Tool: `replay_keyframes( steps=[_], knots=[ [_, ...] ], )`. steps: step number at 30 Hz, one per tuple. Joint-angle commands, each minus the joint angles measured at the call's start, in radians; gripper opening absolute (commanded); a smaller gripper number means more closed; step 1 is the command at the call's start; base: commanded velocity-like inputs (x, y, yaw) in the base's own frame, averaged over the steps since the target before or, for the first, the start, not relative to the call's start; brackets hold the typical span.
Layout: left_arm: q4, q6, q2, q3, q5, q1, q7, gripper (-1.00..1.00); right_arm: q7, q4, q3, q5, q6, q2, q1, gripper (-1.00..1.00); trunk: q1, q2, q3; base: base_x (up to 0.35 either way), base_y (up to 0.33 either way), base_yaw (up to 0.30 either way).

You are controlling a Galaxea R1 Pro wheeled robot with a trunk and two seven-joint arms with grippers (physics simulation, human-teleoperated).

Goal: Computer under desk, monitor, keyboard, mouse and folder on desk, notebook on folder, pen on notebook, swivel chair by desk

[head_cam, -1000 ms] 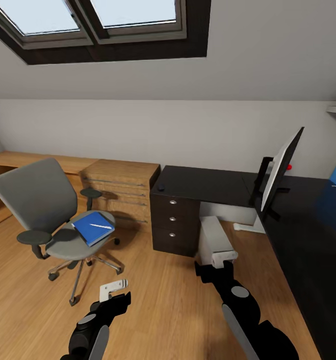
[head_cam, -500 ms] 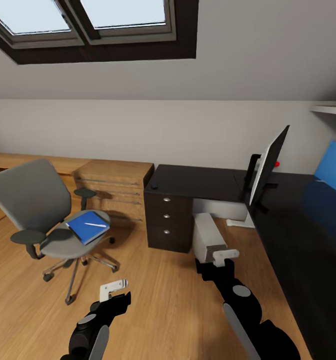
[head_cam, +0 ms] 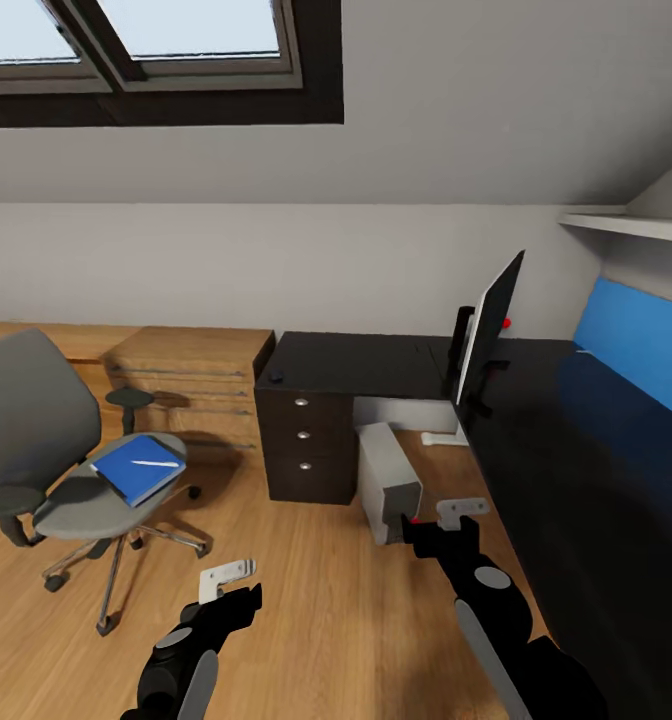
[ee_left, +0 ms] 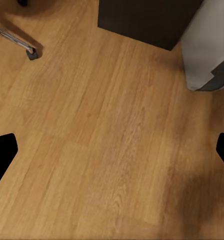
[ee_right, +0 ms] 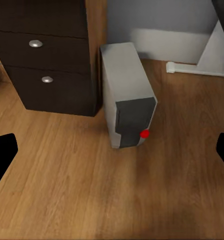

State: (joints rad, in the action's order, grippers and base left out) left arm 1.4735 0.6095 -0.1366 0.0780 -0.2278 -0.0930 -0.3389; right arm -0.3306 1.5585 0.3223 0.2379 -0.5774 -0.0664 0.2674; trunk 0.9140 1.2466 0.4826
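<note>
- You have one swivel chair [head_cam: 51,450], one folder [head_cam: 136,468], one pen [head_cam: 154,464], one computer [head_cam: 386,480], one monitor [head_cam: 488,325], one mouse [head_cam: 276,377] and three knobbed drawers [head_cam: 304,436] before you.
- Take the desk [head_cam: 376,362] as your landmark. The computer stands on the floor under it, just beside the drawers; the monitor stands on its top, seen edge-on; the mouse lies on the top above the drawers.
- The chair sits well apart from the desk, out past the oak cabinet [head_cam: 188,378]. The bright blue folder lies flat on its grey seat with the thin white pen on top.
- Your left gripper [head_cam: 226,580] and right gripper [head_cam: 460,510] both hang low over the plank floor, arms stretched forward, fingers spread wide and grasping nothing.
- Your right wrist view looks down on the pale grey tower [ee_right: 127,102], its dark front panel carrying a red light [ee_right: 144,133].
</note>
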Motion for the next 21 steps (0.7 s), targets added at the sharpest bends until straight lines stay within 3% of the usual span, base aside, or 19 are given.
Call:
replay_keyframes(
  steps=[1,21],
  knots=[
    [0.001,0.003,0.0,0.001,-0.011,-0.001,-0.009,1.0,-0.01,0.001,0.001,0.011,-0.003,-0.001,0.001,1.0,-0.004,-0.007,-0.002,0.0,0.0,-0.035],
    [0.002,0.004,0.002,-0.001,-0.011,0.0,-0.009,1.0,-0.01,-0.013,-0.006,0.011,-0.001,0.0,0.001,1.0,-0.081,-0.147,-0.065,0.0,0.0,-0.023]
  ],
)
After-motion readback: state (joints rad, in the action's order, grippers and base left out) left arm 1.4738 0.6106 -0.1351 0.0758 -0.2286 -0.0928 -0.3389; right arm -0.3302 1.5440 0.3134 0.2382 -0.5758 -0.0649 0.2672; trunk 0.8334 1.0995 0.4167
